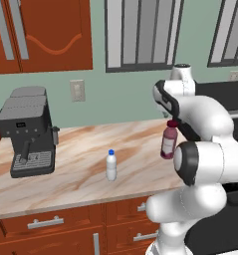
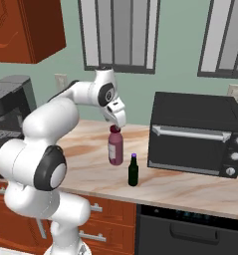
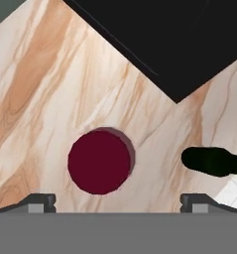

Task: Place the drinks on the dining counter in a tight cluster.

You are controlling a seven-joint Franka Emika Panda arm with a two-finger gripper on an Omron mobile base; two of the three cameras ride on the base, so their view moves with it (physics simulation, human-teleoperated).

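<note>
Pincer: I see the gripper (image 2: 115, 125) with jaws apart.
Maroon bottle (image 2: 115, 146): directly under it, upright, not clamped.
Green bottle (image 2: 133, 171): lower right of it.

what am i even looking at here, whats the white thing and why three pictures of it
The white thing is a jointed robot arm in a simulated kitchen. Two pictures come from cameras riding on its base, behind it to the left and right. The third looks straight down from its hand.

On the beige marble counter with red-brown drawers stand three small bottles: a stout maroon bottle with a pale label, a slim dark green bottle with a purple cap and a white bottle with a blue cap. There is also a grey coffee machine and a black oven.

The claw hangs open right above the maroon bottle, seen from the hand as a dark red disc. Nothing is held.
</note>
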